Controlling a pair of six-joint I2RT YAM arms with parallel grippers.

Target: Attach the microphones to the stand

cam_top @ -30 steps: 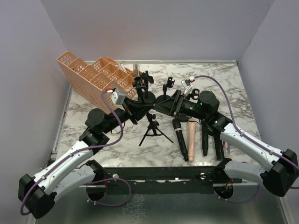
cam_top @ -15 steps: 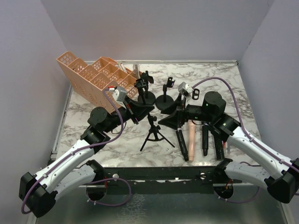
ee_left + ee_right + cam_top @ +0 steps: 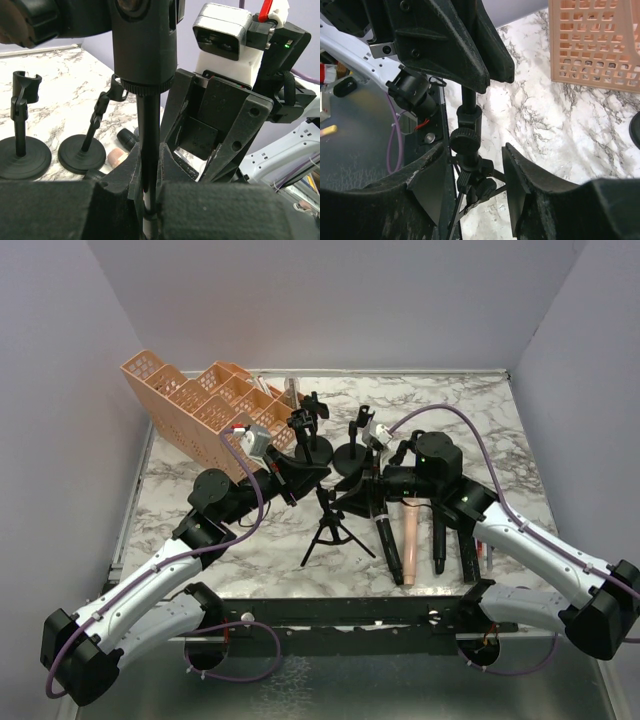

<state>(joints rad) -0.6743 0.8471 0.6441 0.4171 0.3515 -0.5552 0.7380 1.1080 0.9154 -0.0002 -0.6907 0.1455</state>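
Observation:
A black tripod stand (image 3: 328, 523) stands on the marble table. My left gripper (image 3: 303, 478) is shut on its upper shaft (image 3: 148, 125), as the left wrist view shows (image 3: 150, 167). My right gripper (image 3: 358, 498) is open. Its jaws stand either side of the tripod's hub and knobs (image 3: 470, 165) without touching them (image 3: 472, 172). Several microphones lie to the right of the tripod: a black one (image 3: 385, 535), a pink one (image 3: 410, 540) and two more black ones (image 3: 438, 540). None is held.
Two round-base stands (image 3: 312, 445) (image 3: 352, 455) stand behind the tripod, close to both grippers. An orange slatted basket (image 3: 200, 405) lies at the back left, also in the right wrist view (image 3: 595, 40). The table's near edge (image 3: 350, 595) is just below the microphones.
My right gripper has turned and moved slightly down at the tripod, jaws open around its hub. My left gripper has stayed shut on the shaft.

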